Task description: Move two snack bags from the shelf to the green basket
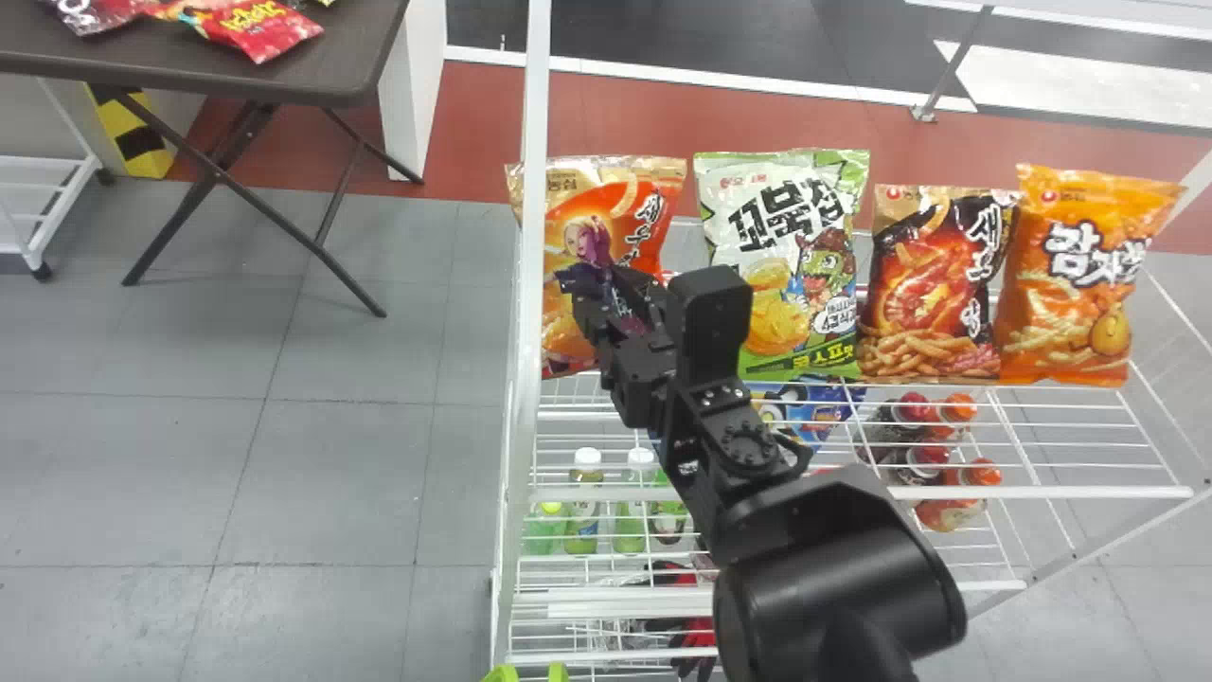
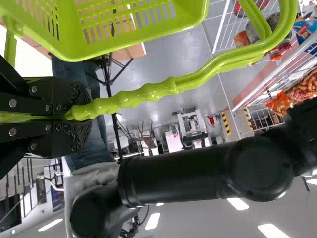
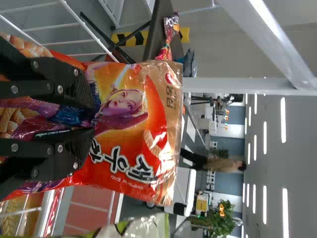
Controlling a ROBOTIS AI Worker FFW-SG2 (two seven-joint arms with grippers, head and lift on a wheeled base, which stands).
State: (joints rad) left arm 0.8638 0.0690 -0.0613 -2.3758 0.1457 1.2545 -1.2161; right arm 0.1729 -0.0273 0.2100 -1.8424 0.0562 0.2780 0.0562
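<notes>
Right up against the front of the shiny orange-and-red foil snack bag, the black right gripper!
Its fingers stand slightly apart, the bag upright, leftmost on the white wire shelf; the left gripper clamps the lime-green plastic basket's handle.

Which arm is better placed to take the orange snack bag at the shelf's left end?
Probably the right: its pincer is at the front of that bag, while the left pincer is clamped on the handle of the green basket.
</notes>
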